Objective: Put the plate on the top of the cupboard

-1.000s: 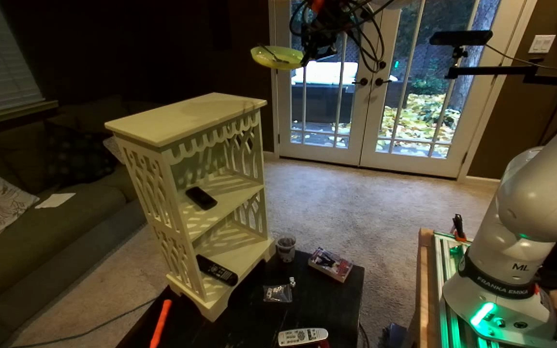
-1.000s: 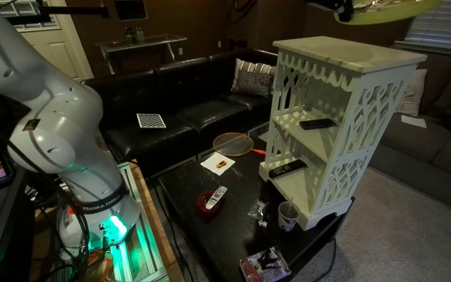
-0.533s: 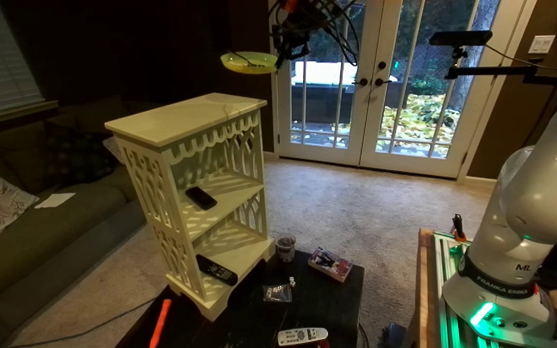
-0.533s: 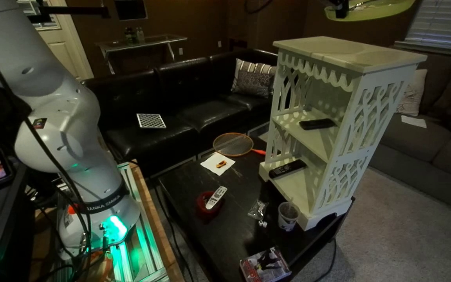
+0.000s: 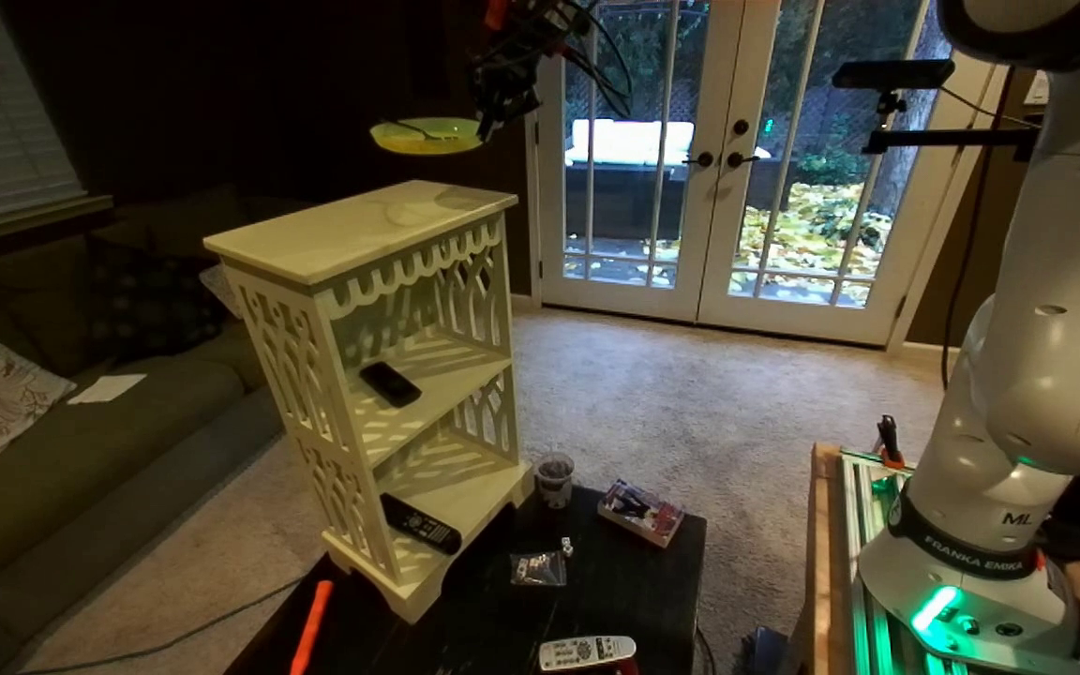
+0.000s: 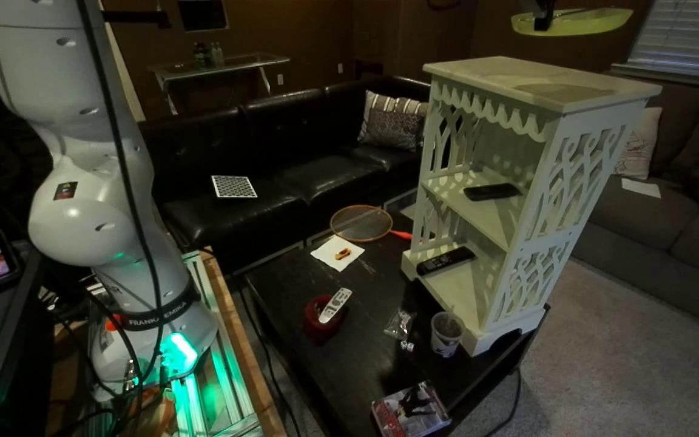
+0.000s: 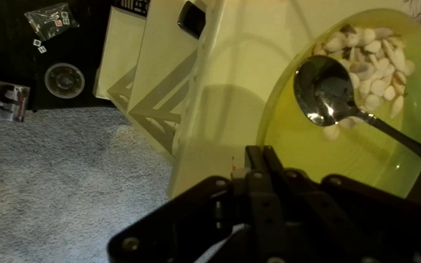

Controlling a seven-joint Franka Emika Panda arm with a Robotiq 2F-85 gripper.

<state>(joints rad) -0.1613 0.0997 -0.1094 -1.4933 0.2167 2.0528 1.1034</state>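
Observation:
The yellow-green plate (image 5: 423, 147) hangs in the air above the cupboard in both exterior views (image 6: 595, 25). In the wrist view the plate (image 7: 342, 157) holds a metal spoon (image 7: 323, 91) and several pale pebble-like pieces (image 7: 378, 73). My gripper (image 7: 263, 149) is shut on the plate's near rim, one finger inside and one outside; it also shows in an exterior view (image 5: 488, 129). The cream cupboard (image 5: 362, 228) stands upright below, its flat top (image 6: 525, 76) bare apart from a shadow. A gap shows between plate and top in both exterior views.
A dark phone-like object (image 5: 390, 383) lies on the middle shelf and a dark remote (image 5: 420, 523) on the lower one. A cup (image 5: 555, 482), book (image 5: 640, 513) and silver remote (image 6: 335, 306) sit on or above the black table (image 6: 361, 370).
The plate, held by its rim, has moved left and slightly lower in an exterior view, over the cupboard. Its shadow on the cupboard top is darker and clearer. The arm has swung along with it.

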